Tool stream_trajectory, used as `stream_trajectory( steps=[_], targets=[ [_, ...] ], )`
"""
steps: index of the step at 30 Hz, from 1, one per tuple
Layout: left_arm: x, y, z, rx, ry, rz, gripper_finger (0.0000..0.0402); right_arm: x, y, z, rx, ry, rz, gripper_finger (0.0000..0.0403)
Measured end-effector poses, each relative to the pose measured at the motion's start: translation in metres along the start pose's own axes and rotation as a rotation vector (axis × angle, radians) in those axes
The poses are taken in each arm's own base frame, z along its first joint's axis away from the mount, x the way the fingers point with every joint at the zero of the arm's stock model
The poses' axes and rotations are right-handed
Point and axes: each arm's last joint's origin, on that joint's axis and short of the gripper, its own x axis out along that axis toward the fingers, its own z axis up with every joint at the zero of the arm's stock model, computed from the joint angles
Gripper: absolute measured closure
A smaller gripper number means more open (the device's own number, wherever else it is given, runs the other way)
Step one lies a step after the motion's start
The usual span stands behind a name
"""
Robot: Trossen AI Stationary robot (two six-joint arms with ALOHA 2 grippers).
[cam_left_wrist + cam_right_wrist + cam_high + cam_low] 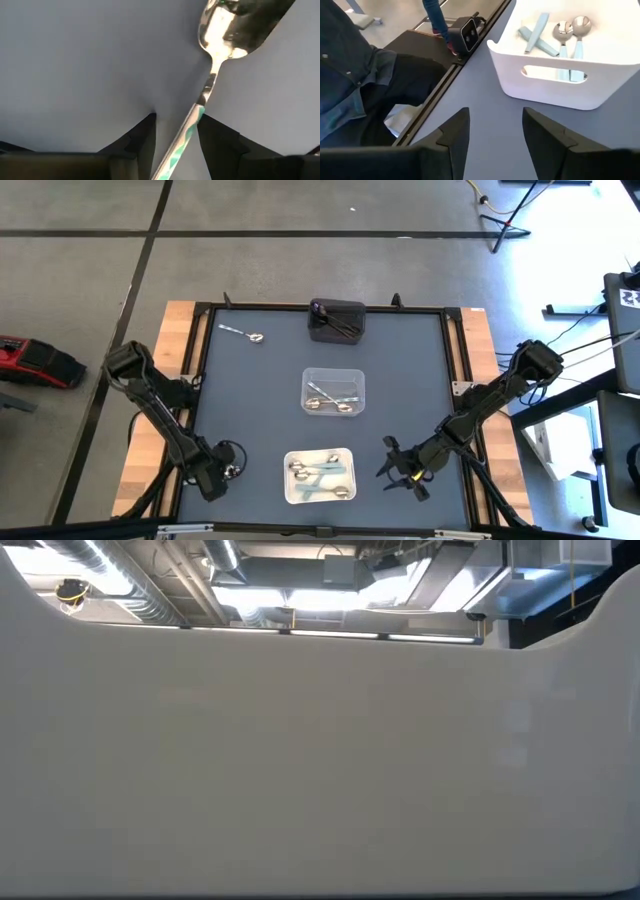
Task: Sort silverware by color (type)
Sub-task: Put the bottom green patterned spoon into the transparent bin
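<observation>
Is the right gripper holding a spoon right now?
No. In the right wrist view the right gripper has open fingers with only bare table between them; the white tray of spoons sits ahead, untouched.

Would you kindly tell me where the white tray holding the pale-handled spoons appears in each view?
High view: white tray at the table's near edge, between the two arms.
Low view: a blank white surface fills the picture; whether it is the tray, I cannot tell.
Left wrist view: not in it.
Right wrist view: upper right.
Shared landmark: its pale-handled spoons.
</observation>
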Motion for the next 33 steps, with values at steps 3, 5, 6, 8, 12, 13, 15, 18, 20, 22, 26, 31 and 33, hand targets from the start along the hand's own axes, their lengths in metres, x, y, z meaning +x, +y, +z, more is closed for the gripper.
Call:
stream_trajectory(
  steps=[3, 5, 6, 8, 12, 13, 15, 18, 20, 22, 26, 31, 33],
  targets=[
    [0.001, 0.000, 0.000, -0.003, 0.004, -0.013, 0.0266, 0.000, 0.000, 0.000, -0.001, -0.001, -0.007, 0.0233],
    [0.001, 0.001, 0.001, -0.005, 0.004, -0.011, 0.0275, 0.000, -0.001, 0.000, -0.002, -0.002, -0.020, 0.0233],
    [0.001, 0.001, 0.001, -0.008, 0.004, -0.010, 0.0283, 0.000, -0.001, 0.000, -0.002, -0.001, -0.026, 0.0233],
    [0.001, 0.001, 0.003, -0.019, -0.008, -0.008, 0.0306, 0.000, -0.001, 0.000, -0.002, -0.003, -0.029, 0.0233],
    [-0.003, -0.007, 0.009, 0.003, -0.068, -0.052, 0.0375, 0.000, -0.001, 0.000, -0.001, -0.003, -0.029, 0.0233],
    [-0.005, -0.008, 0.011, 0.011, -0.092, -0.061, 0.0385, 0.000, -0.001, 0.000, 0.001, -0.003, -0.028, 0.0233],
    [-0.007, -0.009, 0.014, 0.008, -0.134, -0.060, 0.0388, 0.000, -0.001, 0.000, 0.003, -0.003, -0.028, 0.0233],
    [-0.012, -0.013, 0.018, 0.018, -0.172, -0.065, 0.0383, 0.000, -0.001, 0.000, 0.029, -0.001, -0.024, 0.0233],
    [-0.019, -0.017, 0.021, 0.027, -0.182, -0.056, 0.0384, 0.000, -0.001, -0.002, 0.035, 0.012, -0.024, 0.0233],
    [-0.029, -0.020, 0.024, 0.037, -0.198, -0.029, 0.0387, 0.000, -0.002, -0.003, 0.046, 0.030, -0.030, 0.0233],
    [-0.058, -0.030, 0.033, 0.072, -0.289, 0.013, 0.0387, 0.000, -0.003, -0.005, -0.008, 0.040, -0.064, 0.0233],
    [-0.100, -0.044, 0.055, 0.168, -0.502, 0.033, 0.0385, 0.000, -0.006, -0.004, -0.117, 0.027, -0.124, 0.0233],
    [-0.118, -0.048, 0.067, 0.210, -0.575, 0.039, 0.0385, 0.000, -0.008, -0.003, -0.127, 0.028, -0.133, 0.0233]
  ],
)
